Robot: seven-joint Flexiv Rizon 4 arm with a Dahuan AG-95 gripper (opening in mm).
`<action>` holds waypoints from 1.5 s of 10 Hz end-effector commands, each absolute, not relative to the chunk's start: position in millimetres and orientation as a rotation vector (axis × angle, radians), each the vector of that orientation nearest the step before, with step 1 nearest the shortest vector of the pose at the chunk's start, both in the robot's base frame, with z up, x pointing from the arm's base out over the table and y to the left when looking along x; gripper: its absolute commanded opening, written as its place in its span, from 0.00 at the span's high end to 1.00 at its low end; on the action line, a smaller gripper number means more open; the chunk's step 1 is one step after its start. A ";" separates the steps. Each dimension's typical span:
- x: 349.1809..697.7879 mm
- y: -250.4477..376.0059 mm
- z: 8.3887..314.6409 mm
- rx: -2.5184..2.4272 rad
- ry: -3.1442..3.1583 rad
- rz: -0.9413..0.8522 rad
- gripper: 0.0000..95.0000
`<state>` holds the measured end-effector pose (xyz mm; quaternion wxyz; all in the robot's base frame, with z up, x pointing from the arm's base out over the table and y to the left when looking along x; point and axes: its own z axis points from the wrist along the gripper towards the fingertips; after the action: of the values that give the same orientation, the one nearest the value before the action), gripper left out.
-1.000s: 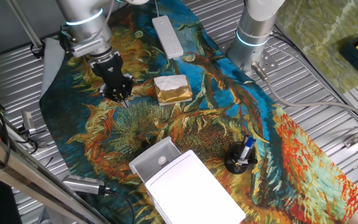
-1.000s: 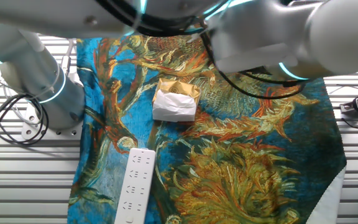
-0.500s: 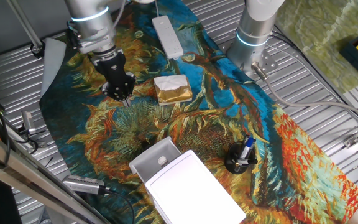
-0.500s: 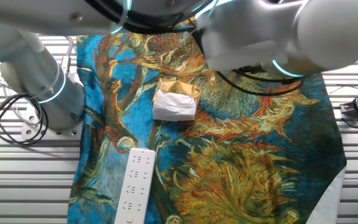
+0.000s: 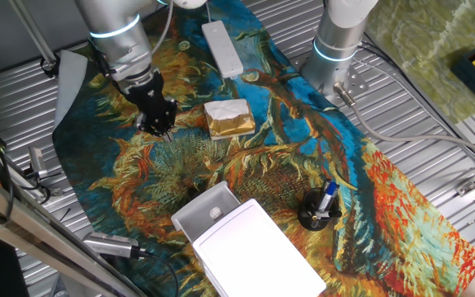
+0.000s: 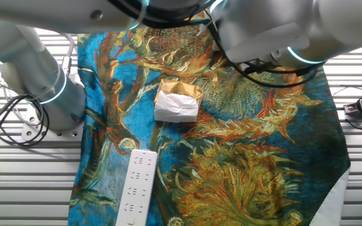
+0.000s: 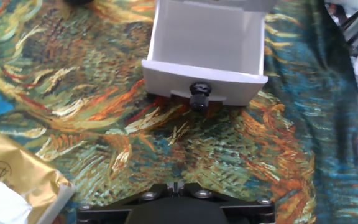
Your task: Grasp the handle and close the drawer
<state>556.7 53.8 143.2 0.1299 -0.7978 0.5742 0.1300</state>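
Observation:
The drawer (image 5: 205, 209) is a shallow light-grey tray pulled out of the white flat-topped box (image 5: 254, 252) at the near edge of the painted cloth. In the hand view the drawer (image 7: 207, 43) lies ahead at the top, and its handle (image 7: 199, 96), a small round knob that looks dark here, sticks out of the front face. My gripper (image 5: 165, 132) hangs over the cloth well behind the drawer, left of the gold-and-white block (image 5: 229, 118). Its fingers come to a point and hold nothing. The hand view shows only the gripper's black base.
A white power strip lies at the far end of the cloth. A black pen cup (image 5: 318, 209) stands right of the box. A second arm's base (image 5: 338, 41) stands at the back right. The gold-and-white block (image 7: 14, 180) shows at the lower left of the hand view.
The gripper has turned slightly. The gripper tip stays over almost the same spot on the cloth. The drawer has not moved.

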 end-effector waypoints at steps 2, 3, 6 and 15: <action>558.6 58.5 139.2 -2.273 1.657 0.427 1.00; 563.2 65.5 134.1 -2.266 1.658 0.434 1.00; 576.2 91.3 118.8 -2.274 1.676 0.442 1.00; 589.5 147.9 94.6 -2.182 1.709 0.504 0.60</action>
<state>590.1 150.2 93.4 0.1636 -0.7646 0.5973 0.1783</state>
